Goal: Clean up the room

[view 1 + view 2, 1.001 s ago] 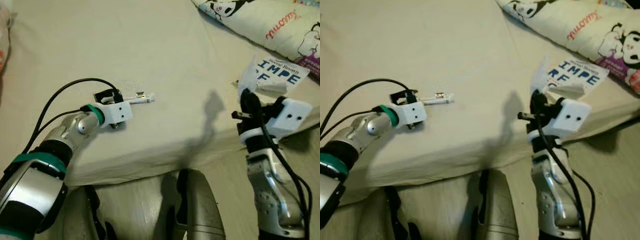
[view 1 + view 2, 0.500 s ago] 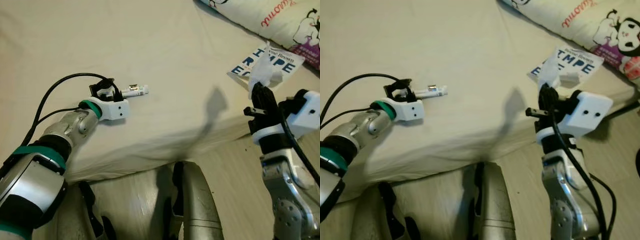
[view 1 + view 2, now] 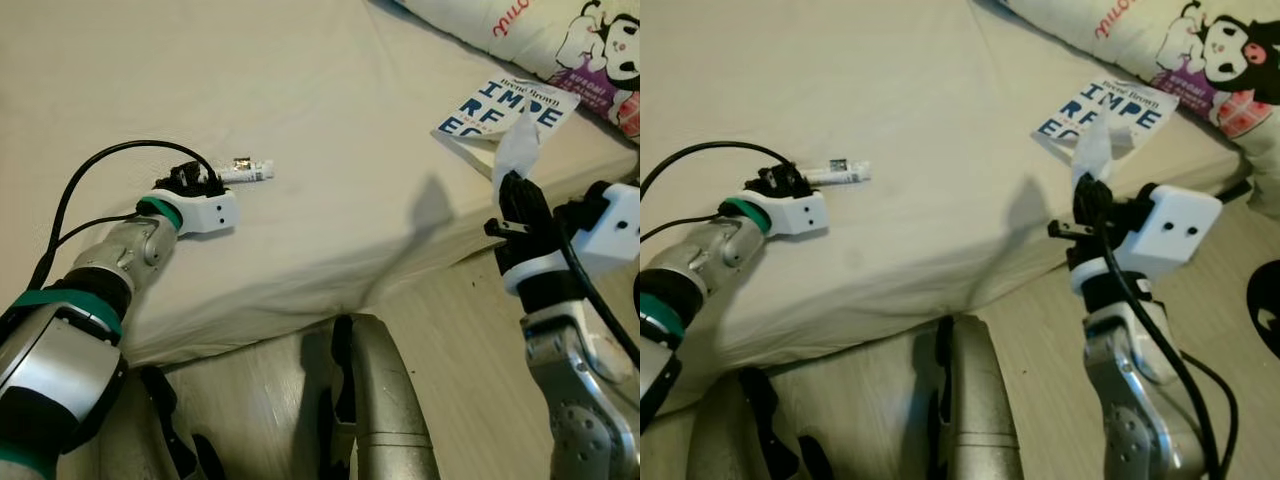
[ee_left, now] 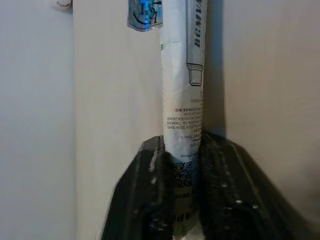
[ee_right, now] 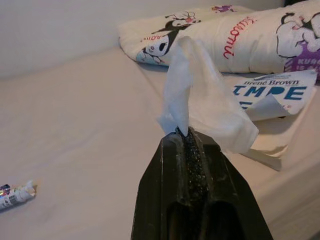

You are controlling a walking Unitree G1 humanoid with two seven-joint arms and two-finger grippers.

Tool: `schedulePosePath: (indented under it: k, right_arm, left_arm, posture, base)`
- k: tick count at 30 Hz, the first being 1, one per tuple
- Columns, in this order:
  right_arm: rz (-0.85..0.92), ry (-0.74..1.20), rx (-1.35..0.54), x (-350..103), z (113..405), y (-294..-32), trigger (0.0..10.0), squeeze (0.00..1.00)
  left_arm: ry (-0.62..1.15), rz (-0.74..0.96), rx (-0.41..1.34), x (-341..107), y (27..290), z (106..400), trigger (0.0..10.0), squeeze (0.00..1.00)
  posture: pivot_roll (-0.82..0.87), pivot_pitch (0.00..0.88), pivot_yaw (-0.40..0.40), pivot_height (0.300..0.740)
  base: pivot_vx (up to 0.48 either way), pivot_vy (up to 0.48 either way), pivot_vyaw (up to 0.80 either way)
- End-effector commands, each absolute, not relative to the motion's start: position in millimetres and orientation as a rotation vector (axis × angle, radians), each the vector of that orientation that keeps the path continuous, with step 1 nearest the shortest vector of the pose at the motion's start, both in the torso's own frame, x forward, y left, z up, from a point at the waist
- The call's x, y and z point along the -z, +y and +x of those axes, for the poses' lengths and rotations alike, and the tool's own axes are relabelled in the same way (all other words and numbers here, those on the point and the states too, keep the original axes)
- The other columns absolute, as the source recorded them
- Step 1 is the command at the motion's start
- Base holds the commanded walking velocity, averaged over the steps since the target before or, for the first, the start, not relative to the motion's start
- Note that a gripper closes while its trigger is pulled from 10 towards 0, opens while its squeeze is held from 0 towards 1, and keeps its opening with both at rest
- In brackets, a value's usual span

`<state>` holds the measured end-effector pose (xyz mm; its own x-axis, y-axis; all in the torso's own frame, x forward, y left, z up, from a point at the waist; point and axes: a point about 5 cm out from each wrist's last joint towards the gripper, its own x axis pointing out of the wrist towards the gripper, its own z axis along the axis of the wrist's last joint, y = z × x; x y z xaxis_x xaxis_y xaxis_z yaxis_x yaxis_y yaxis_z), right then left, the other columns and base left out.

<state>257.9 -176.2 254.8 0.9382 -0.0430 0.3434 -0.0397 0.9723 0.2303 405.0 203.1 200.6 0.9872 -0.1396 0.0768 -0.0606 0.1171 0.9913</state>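
While my left gripper (image 3: 193,178) clamps the tube (image 3: 246,170) flat on the bed (image 3: 300,90), well inside the edge, my right gripper (image 3: 513,190) pinches a tissue (image 3: 516,148) off the bed's edge, above floor (image 3: 470,340). Book (image 3: 500,105) sits near the corner, by the pillow (image 3: 560,35).

The left arm reaches forward, its tool (image 4: 182,200) clamped on a tube. The right arm stands bent upright, its tool (image 5: 187,145) pinched together on a tissue.

Cream-sheeted bed (image 3: 330,120), pale wood floor (image 3: 460,350).
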Motion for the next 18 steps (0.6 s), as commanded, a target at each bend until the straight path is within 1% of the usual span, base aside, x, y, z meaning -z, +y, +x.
schedulePosePath:
  k: [1, 2, 4, 5, 6, 7, 8, 9, 10, 11, 12, 14, 15, 17, 18]
  right_arm:
    - [0.246, -0.328, 0.003, -248.3, 259.6, -175.2, 10.0, 0.0]
    - [0.246, -0.328, 0.003, -248.3, 259.6, -175.2, 10.0, 0.0]
    - [0.265, -0.318, -0.016, -242.9, 265.8, -169.2, 10.0, 0.0]
    - [0.265, -0.318, -0.016, -242.9, 265.8, -169.2, 10.0, 0.0]
    - [0.278, -0.308, -0.029, -238.7, 270.1, -164.5, 10.0, 0.0]
    - [0.278, -0.308, -0.029, -238.7, 270.1, -164.5, 10.0, 0.0]
    - [0.291, -0.293, -0.05, -233.3, 275.0, -157.3, 10.0, 0.0]
    - [0.291, -0.293, -0.05, -233.3, 275.0, -157.3, 10.0, 0.0]
    - [0.298, -0.284, -0.064, -229.9, 277.9, -152.5, 10.0, 0.0]
    - [0.302, -0.253, -0.092, -219.8, 284.3, -142.0, 10.0, 0.0]
    - [0.302, -0.218, -0.121, -207.7, 290.9, -131.2, 10.0, 0.0]
    - [0.302, -0.218, -0.121, -207.7, 290.9, -131.2, 10.0, 0.0]
    - [0.31, -0.155, -0.173, -187.5, 302.4, -113.8, 10.0, 0.0]
    - [0.31, -0.155, -0.173, -187.5, 302.4, -113.8, 10.0, 0.0]
    - [0.316, -0.139, -0.183, -182.5, 305.8, -110.1, 10.0, 0.0]
  left_arm:
    - [-0.055, 1.46, 0.056, -177.6, 223.1, 396.1, 0.0, 0.0]
    - [-0.055, 1.46, 0.056, -177.6, 223.1, 396.1, 0.0, 0.0]
    - [-0.109, 1.391, 0.018, -182.8, 223.2, 395.8, 0.0, 0.0]
    - [-0.109, 1.391, 0.018, -182.8, 223.2, 395.8, 0.0, 0.0]
    - [-0.15, 1.335, -0.004, -186.4, 222.7, 395.3, 0.0, 0.0]
    - [-0.15, 1.335, -0.004, -186.4, 222.7, 395.3, 0.0, 0.0]
    - [-0.191, 1.235, -0.048, -191.6, 223.1, 394.8, 0.0, 0.0]
    - [-0.191, 1.235, -0.048, -191.6, 223.1, 394.8, 0.0, 0.0]
    - [-0.215, 1.169, -0.078, -195.1, 224.0, 394.4, 0.0, 0.0]
    - [-0.266, 1.008, -0.086, -199.1, 221.0, 392.2, 7.6, 0.0]
    - [-0.311, 0.819, -0.071, -200.3, 215.9, 387.2, 10.0, 0.0]
    - [-0.311, 0.819, -0.071, -200.3, 215.9, 387.2, 10.0, 0.0]
    - [-0.343, 0.466, -0.065, -198.0, 209.5, 368.3, 10.0, 0.0]
    - [-0.343, 0.466, -0.065, -198.0, 209.5, 368.3, 10.0, 0.0]
    - [-0.33, 0.352, -0.06, -195.6, 207.8, 360.2, 10.0, 0.0]
  posture:
    - [-0.27, 0.372, -0.007, 0.46]
    - [-0.27, 0.372, -0.007, 0.46]
    - [-0.2, 0.326, 0.004, 0.46]
    - [-0.2, 0.326, 0.004, 0.46]
    - [-0.17, 0.294, 0.009, 0.46]
    - [-0.17, 0.294, 0.009, 0.46]
    - [-0.14, 0.264, 0.009, 0.46]
    - [-0.14, 0.264, 0.009, 0.46]
    - [-0.14, 0.264, 0.009, 0.46]
    - [-0.06, 0.194, 0.008, 0.46]
    - [-0.02, 0.157, 0.004, 0.46]
    - [-0.02, 0.157, 0.004, 0.46]
    - [0.06, 0.097, -0.02, 0.46]
    - [0.06, 0.097, -0.02, 0.46]
    - [0.06, 0.09, -0.025, 0.46]
  base:
    - [0.0, 0.0, 0.0]
    - [0.0, 0.0, 0.0]
    - [0.0, 0.0, 0.0]
    - [0.0, 0.0, 0.0]
    - [0.0, 0.0, 0.0]
    - [0.0, 0.0, 0.0]
    - [0.0, 0.0, 0.0]
    - [0.0, 0.0, 0.0]
    - [0.0, 0.0, 0.0]
    - [0.0, 0.0, 0.0]
    - [0.0, 0.0, 0.0]
    - [0.0, 0.0, 0.0]
    - [0.0, 0.0, 0.0]
    - [0.0, 0.0, 0.0]
    - [0.0, 0.0, 0.0]
